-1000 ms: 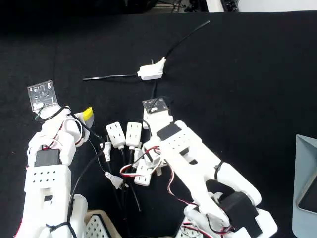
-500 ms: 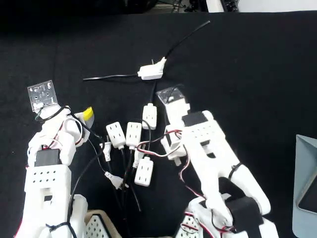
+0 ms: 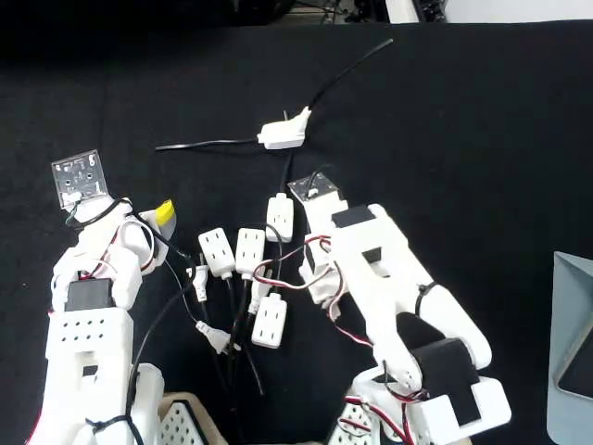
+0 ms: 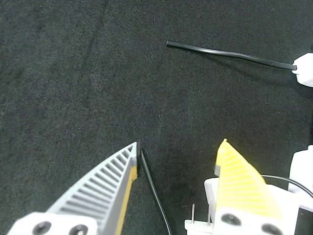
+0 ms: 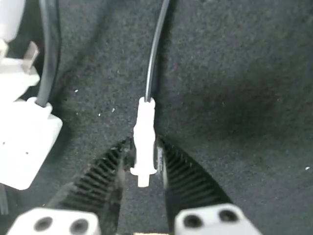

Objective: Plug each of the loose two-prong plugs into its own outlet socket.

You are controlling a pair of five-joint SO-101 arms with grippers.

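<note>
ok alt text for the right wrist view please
The right gripper is shut on a slim white plug, whose black cord runs away across the black cloth. A white outlet socket block with a thick cable lies nearby.

The left gripper (image 4: 180,143) hangs over black cloth (image 4: 73,73), jaws apart.
A black cord (image 4: 230,53) lies ahead (ending at a white block (image 4: 305,68)); two metal prongs (image 4: 193,214) stand beside the yellow finger (image 4: 239,181).

A black, felt-like table (image 3: 482,139) takes up the scene under even, soft light. Past its far edge it goes dim, with a pale surface (image 3: 519,9) showing toward the far right corner. At the right edge stands a grey-blue bin (image 3: 561,306).
</note>
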